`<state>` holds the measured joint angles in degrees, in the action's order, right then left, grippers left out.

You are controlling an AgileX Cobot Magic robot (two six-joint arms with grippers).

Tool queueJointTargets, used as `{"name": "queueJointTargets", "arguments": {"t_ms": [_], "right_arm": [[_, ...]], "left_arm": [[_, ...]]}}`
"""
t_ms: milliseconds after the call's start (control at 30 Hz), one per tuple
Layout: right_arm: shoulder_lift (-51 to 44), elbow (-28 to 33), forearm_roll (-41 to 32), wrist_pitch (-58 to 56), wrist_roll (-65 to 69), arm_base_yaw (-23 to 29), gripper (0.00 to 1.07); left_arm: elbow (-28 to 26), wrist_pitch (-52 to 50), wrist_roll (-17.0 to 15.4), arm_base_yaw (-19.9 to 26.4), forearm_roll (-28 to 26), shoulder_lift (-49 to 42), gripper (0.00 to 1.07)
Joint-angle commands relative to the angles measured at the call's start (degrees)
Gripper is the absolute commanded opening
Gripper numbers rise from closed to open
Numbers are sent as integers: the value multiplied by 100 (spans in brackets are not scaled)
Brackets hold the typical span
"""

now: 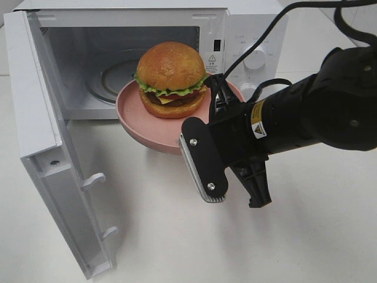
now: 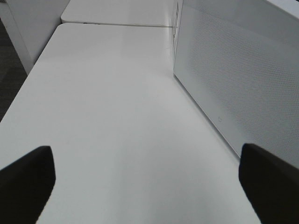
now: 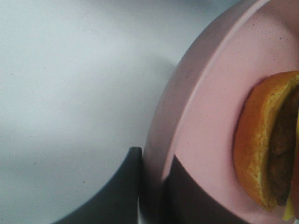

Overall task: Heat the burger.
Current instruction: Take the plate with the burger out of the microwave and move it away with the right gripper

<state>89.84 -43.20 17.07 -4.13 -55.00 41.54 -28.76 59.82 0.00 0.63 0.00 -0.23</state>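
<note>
The burger [image 1: 171, 76] has a glossy brown bun and green lettuce, and it rests on a pink plate [image 1: 131, 112]. The plate hangs above the table, just in front of the open microwave [image 1: 247, 35]. My right gripper [image 1: 219, 100] is shut on the plate's right rim. In the right wrist view its dark fingers [image 3: 124, 191] pinch the pink plate rim [image 3: 187, 93], with the burger [image 3: 261, 140] beside them. My left gripper [image 2: 147, 175] is open over bare table with nothing between its fingers. It does not show in the exterior high view.
The microwave door [image 1: 47, 147] swings out to the left toward the table's front. A glass turntable [image 1: 109, 76] lies inside the cavity. The door's perforated panel [image 2: 243, 70] stands close beside my left gripper. The white table [image 1: 165, 236] spreads in front.
</note>
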Motion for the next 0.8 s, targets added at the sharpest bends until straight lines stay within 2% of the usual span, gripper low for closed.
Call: {"name": "queueJointTargets", "arguments": {"t_ms": [33, 433, 800], "right_arm": [[-372, 206, 109, 384, -40, -6, 0], [-1576, 1089, 109, -201, -40, -6, 0], [-2475, 1518, 235, -877, -29, -6, 0]], "left_arm": [[11, -46, -52, 17, 0, -120, 100], [11, -46, -52, 17, 0, -120, 100], [11, -46, -52, 17, 0, -120, 100]]}}
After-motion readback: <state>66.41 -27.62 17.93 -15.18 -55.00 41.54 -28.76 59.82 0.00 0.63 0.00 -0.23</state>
